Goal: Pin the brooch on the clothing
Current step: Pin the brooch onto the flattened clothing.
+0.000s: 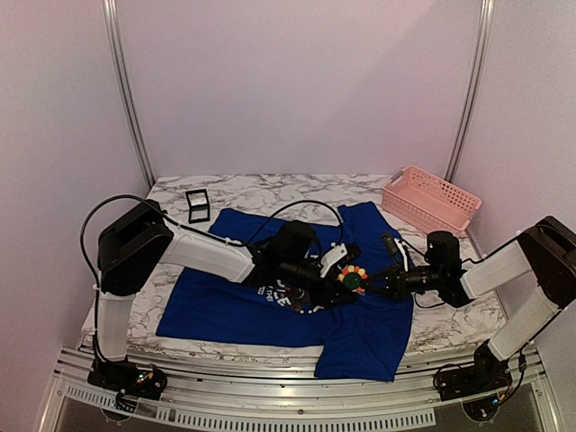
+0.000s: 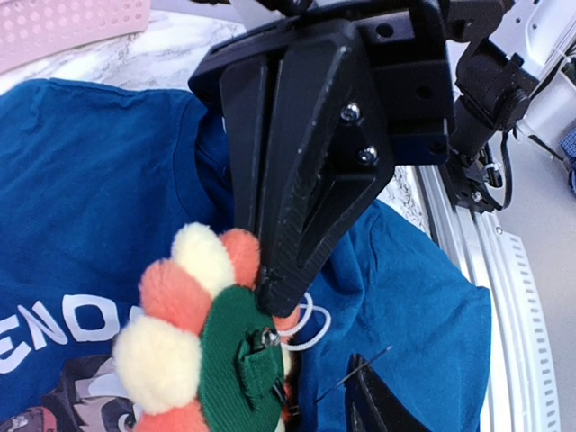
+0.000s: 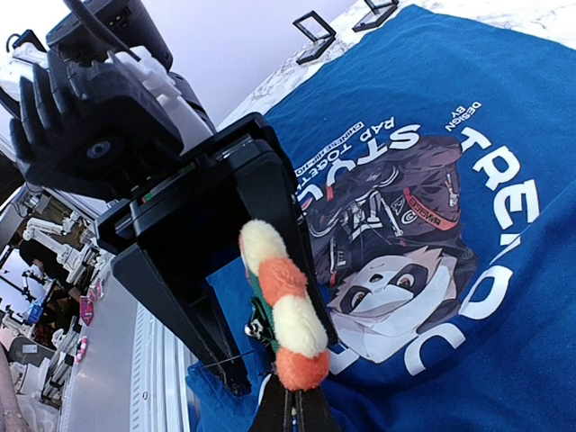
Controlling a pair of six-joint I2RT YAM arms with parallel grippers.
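Left pincer stands parted beside the brooch, grasping nothing. The brooch sits over the blue clothing near its print, clenched in the right pincer. Risk: held on one side only, it may twist, so its bare needle misses the fabric.

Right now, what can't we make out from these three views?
- Top external: brooch pin too small to see; left arm and gripper cover most of the T-shirt print.
- Left wrist: left gripper nearly cut off by the bottom edge; brooch front faces away.
- Right wrist: brooch edge-on; whether the pin has entered the fabric, cannot tell.
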